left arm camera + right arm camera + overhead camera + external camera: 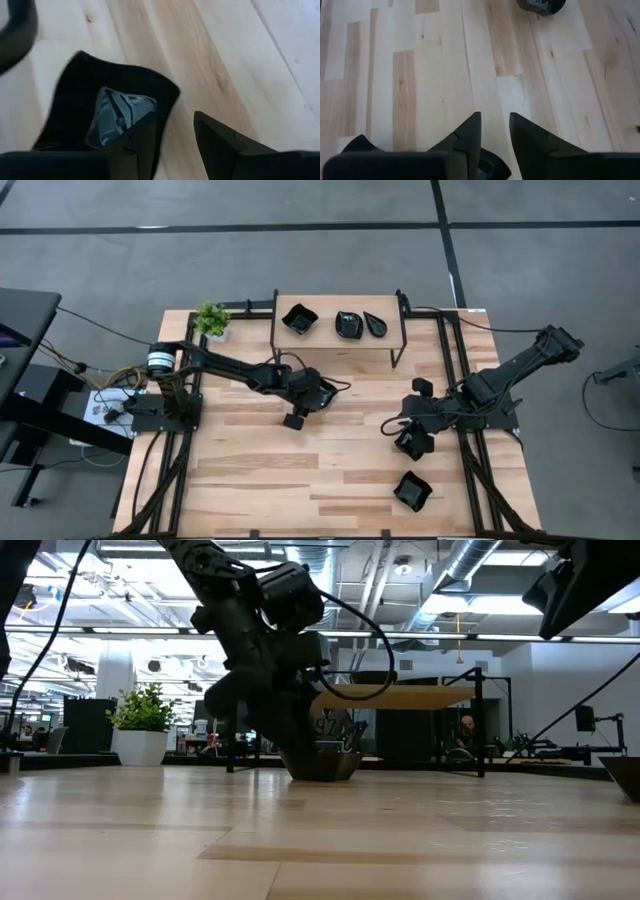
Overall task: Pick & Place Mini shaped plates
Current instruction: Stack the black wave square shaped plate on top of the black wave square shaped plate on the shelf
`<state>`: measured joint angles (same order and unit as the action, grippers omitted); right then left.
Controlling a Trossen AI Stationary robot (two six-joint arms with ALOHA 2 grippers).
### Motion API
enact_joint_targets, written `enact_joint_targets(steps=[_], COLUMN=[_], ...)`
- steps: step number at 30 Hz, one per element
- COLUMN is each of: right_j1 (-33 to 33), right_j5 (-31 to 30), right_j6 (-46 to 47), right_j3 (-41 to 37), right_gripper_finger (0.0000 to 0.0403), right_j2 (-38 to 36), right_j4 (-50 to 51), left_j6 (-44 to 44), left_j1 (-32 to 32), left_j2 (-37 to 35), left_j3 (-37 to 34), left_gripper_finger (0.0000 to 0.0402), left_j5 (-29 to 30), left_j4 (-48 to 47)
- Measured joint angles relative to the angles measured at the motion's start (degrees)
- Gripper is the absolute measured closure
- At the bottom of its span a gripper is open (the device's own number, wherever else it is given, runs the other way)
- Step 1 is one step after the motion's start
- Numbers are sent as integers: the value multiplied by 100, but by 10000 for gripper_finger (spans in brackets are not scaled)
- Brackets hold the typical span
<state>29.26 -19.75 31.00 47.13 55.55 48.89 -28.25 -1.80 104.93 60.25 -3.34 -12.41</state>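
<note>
Here the left gripper (296,418) sits low at mid-table, one finger (142,145) inside a glossy black wavy-rimmed dish (107,112) resting on the wooden table (250,470), the other outside its rim, jaws narrowly parted. Right gripper (412,442) waits right, empty.

surface (260,470): pale wood planks, visible grain and knots, smooth with a faint satin sheen
mini shaped plates (299,319): black, glossy, smooth; the plate by the left gripper (120,120) mirrors light in its hollow
left gripper (175,150): dark, matt fingers that look like plastic
right gripper (495,137): same dark matt finish
shelf (335,340): light wooden top on thin black metal legs
floor (300,240): grey, matt
</note>
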Motion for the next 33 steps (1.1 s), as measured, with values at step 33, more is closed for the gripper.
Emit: enact_joint_targets(steps=[33], right_j1=[0], right_j5=[-9], right_j6=[0], right_j3=[0], right_gripper_finger=[305], right_j2=[0], right_j4=[36], left_j6=[-192], left_j1=[-12], left_j2=[-3], left_j3=[0], left_gripper_finger=[372], left_j5=[335], left_j4=[3])
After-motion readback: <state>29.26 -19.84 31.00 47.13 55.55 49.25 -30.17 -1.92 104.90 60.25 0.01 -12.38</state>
